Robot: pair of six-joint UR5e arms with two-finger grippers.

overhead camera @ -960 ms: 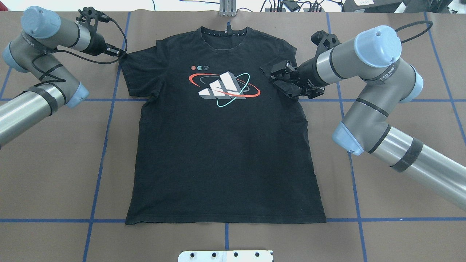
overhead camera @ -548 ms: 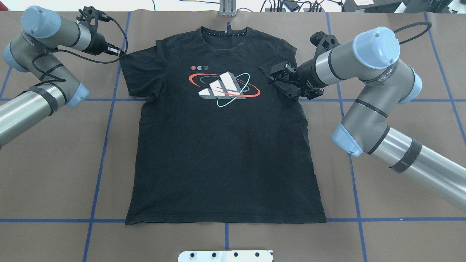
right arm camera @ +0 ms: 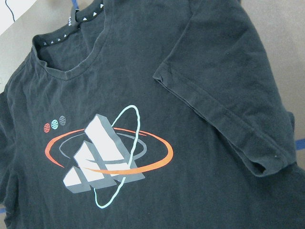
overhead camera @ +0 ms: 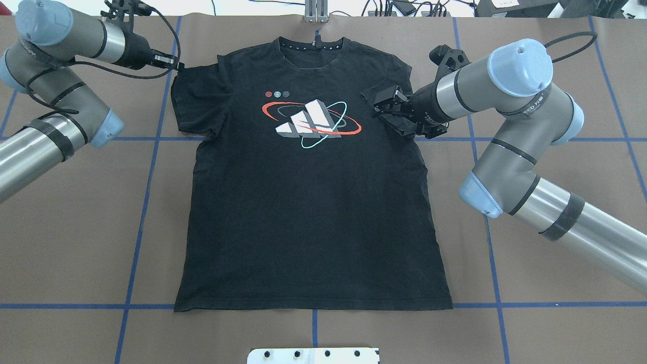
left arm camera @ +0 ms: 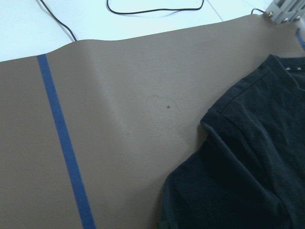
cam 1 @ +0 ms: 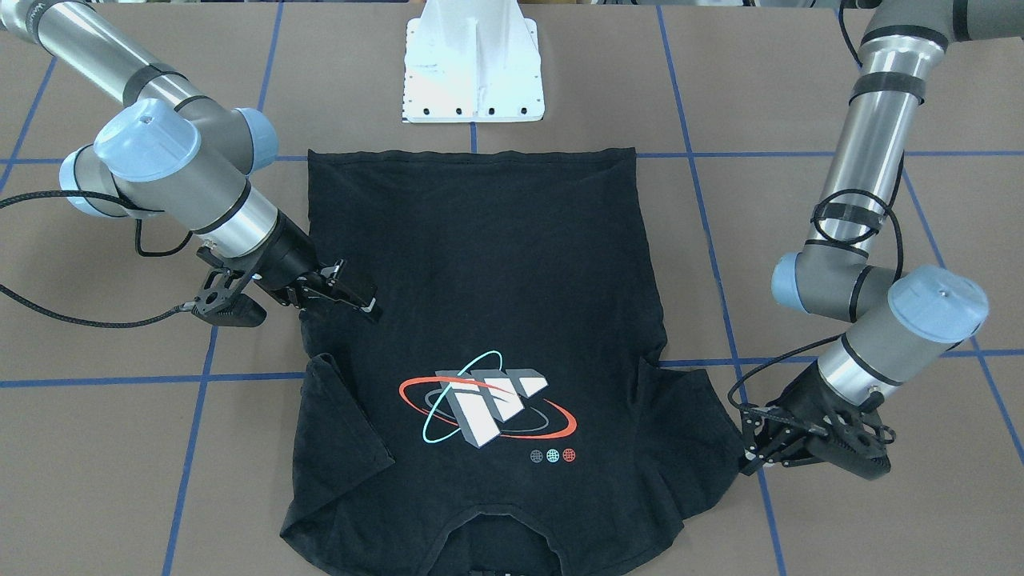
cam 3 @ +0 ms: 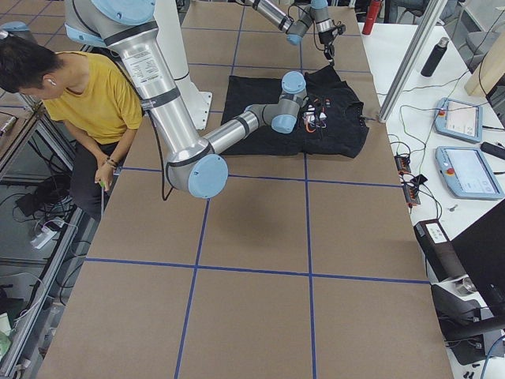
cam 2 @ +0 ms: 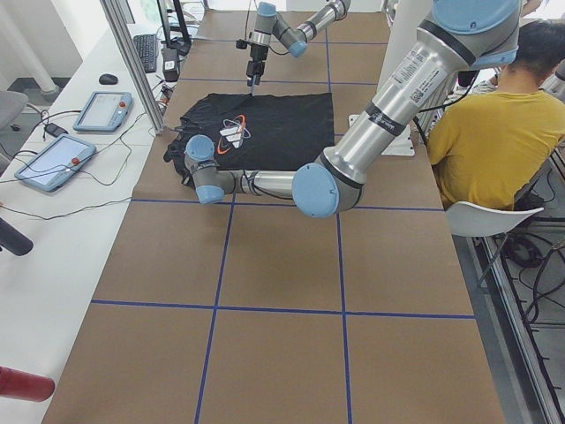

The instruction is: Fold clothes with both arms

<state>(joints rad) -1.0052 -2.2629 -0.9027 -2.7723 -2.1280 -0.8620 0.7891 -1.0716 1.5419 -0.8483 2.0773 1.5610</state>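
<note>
Fig.: We found the black T-shirt (overhead camera: 303,212) flat at the middle of the table (overhead camera: 556,328), logo up, collar twd. the far edge, hem twd. the robot's edge. R gripper (overhead camera: 378,107) hovered over the folded-in sleeve (right arm camera: 224,90), jaws apart, holding nothing. L gripper (overhead camera: 174,64) was pinched on the outer corner of the other sleeve (overhead camera: 194,101), nr. the far edge.

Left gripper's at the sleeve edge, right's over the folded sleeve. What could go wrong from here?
The left gripper seems to pinch the T-shirt only by its sleeve hem; it could slip out mid-fold. The right gripper hangs open well above the folded sleeve and could snag and unfold it when it moves.
</note>
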